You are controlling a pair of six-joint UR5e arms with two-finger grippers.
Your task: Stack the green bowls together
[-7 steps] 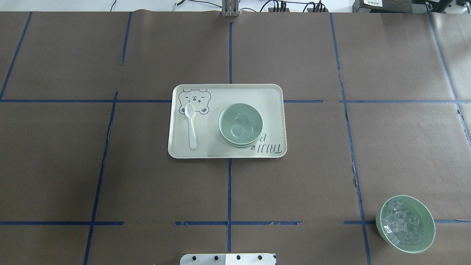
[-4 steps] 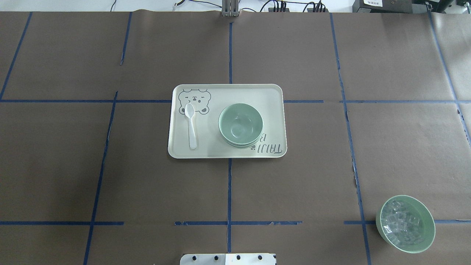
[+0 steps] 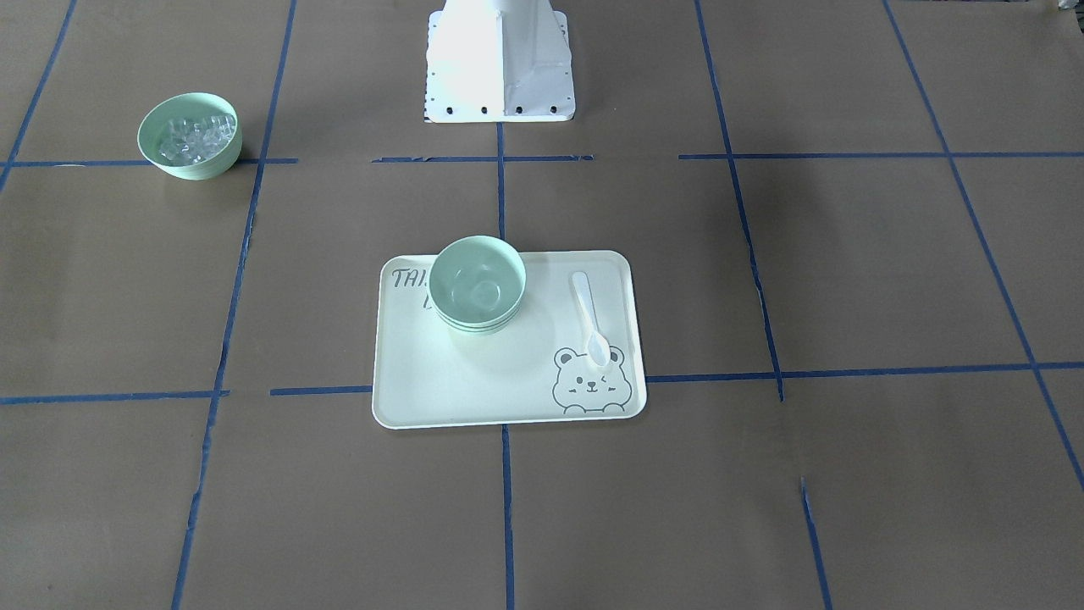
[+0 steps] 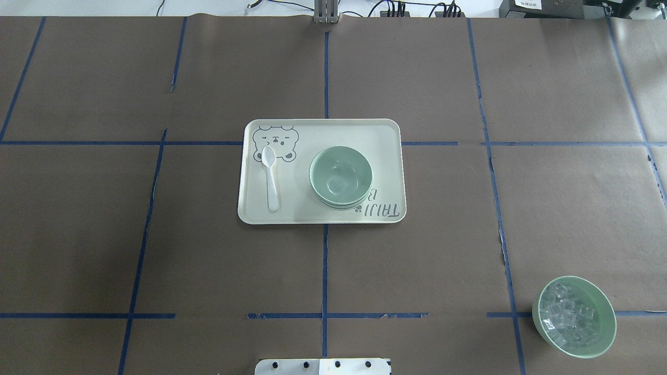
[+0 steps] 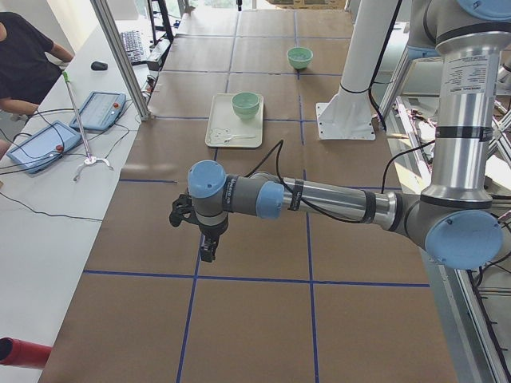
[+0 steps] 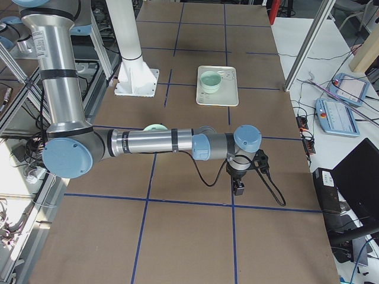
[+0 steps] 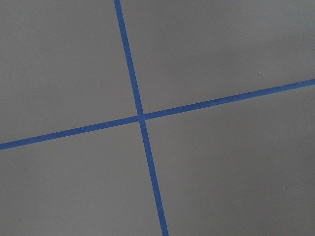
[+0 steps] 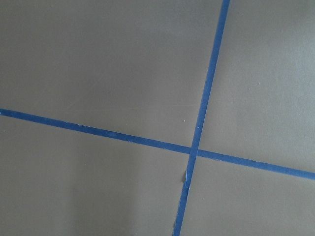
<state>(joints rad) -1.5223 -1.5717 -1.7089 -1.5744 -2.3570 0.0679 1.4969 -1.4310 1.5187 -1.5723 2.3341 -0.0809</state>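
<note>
At centre frame overhead, the green bowls (image 4: 341, 177) sit nested on the tray (image 4: 333, 133). Over the tabletop (image 4: 156, 234) hang the left hand (image 5: 207, 249) and the right hand (image 6: 238, 188); open or closed, I cannot tell.

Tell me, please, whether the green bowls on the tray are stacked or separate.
Stacked. The green bowls sit nested upright in one pile on the tray; layered rims show along the pile's side.
</note>
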